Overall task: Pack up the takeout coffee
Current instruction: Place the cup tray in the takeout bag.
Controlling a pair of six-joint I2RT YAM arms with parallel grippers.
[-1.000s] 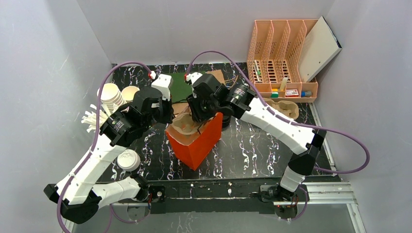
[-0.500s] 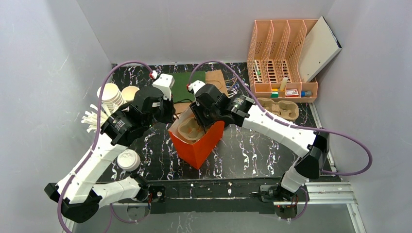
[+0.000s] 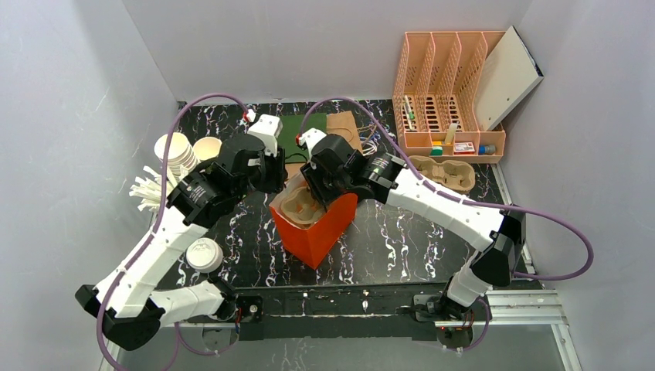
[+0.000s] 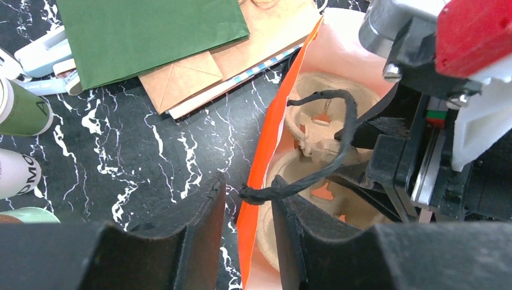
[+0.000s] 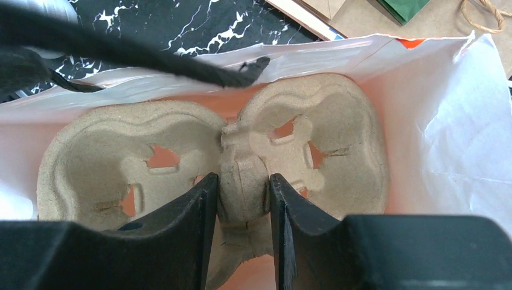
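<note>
Clamping the moulded pulp carrier (rough, fibrous) is the right gripper; left gripper gapes astride the orange bag.

The black marbled table carries an orange bag at the centre. At upper left stands a stack of white cups, with a white lid at lower left. A green paper bag and a brown one lie flat at top centre. A peach rack stands at upper right, a cardboard cup tray just below it.
</note>
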